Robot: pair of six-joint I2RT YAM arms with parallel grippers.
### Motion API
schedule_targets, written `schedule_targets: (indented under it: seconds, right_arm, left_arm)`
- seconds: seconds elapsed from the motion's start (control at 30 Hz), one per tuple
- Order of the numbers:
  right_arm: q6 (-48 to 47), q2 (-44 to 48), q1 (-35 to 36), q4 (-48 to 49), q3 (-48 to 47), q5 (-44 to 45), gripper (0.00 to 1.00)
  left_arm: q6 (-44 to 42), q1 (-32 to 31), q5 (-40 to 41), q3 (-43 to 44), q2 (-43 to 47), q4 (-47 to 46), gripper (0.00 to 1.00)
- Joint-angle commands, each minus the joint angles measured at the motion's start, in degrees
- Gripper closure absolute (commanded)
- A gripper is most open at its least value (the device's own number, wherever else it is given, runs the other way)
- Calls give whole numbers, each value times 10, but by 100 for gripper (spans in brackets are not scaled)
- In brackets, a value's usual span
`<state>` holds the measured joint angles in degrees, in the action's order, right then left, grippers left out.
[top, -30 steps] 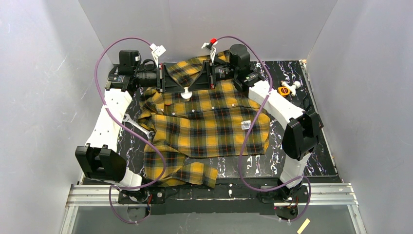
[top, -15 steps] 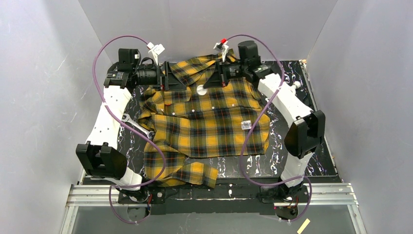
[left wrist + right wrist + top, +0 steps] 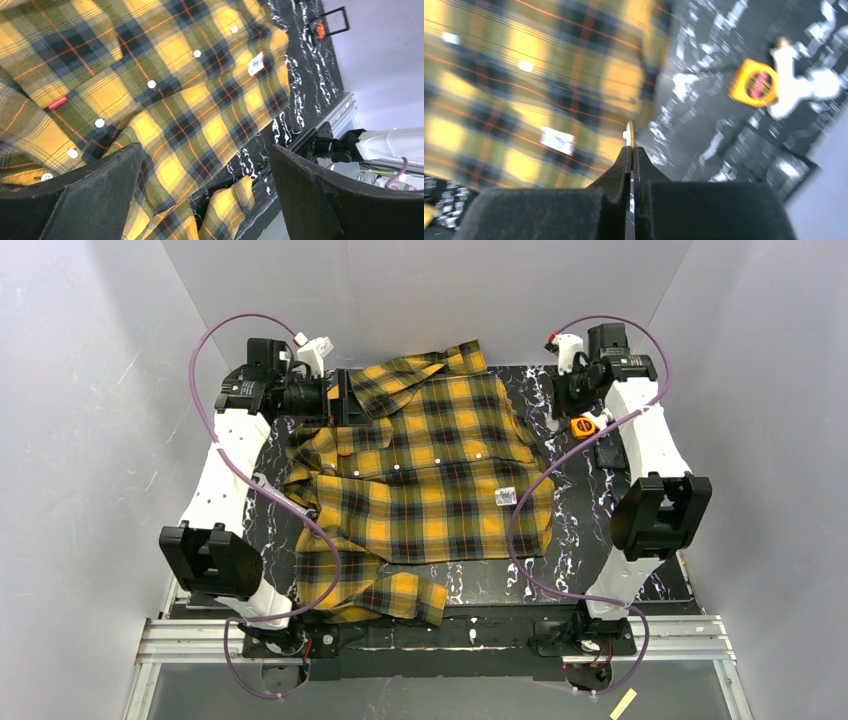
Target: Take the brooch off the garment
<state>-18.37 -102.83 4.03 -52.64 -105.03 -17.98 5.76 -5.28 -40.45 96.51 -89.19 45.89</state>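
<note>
The garment [image 3: 430, 480], a yellow-and-black plaid shirt, lies spread on the black marbled table and also fills the left wrist view [image 3: 190, 100]. My left gripper [image 3: 338, 400] hovers at the shirt's far left by the collar, its jaws wide apart [image 3: 206, 149] with nothing between them. Off the shirt, over the table's far right corner, is my right gripper [image 3: 562, 392]. Its jaws are shut [image 3: 630, 147] on the brooch [image 3: 628, 133], which shows in the right wrist view only as a thin cream and gold edge poking out past the tips. The brooch is just a small pale spot at the gripper's tips in the top view.
An orange and white object [image 3: 584, 425] lies on the table just below the right gripper, seen too in the right wrist view [image 3: 759, 85]. The shirt's small white label [image 3: 506, 496] sits near its right edge. Grey walls enclose the table.
The left gripper has opened and drawn back a little to the left. The right arm has swung away from the collar to the far right corner, jaws still shut on the brooch.
</note>
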Motion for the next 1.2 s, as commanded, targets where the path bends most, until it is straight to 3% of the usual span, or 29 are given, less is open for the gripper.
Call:
schedule_targets:
  seconds: [0.0, 0.3, 0.43, 0.77, 1.17]
  right_arm:
    - [-66, 36, 10, 3, 38, 231, 99]
    - [-99, 28, 9, 147, 153, 402, 99]
    - [-115, 0, 5, 183, 160, 449, 99]
    - [-137, -84, -16, 225, 134, 478, 99]
    - [-149, -112, -58, 272, 154, 497, 99]
  left_arm:
    - [-2, 2, 63, 29, -13, 42, 2]
    - [-12, 2, 93, 95, -63, 119, 2]
    - [-3, 2, 91, 102, -75, 125, 2]
    - [-15, 2, 98, 127, -101, 149, 2]
    - [-32, 2, 107, 149, -125, 177, 2]
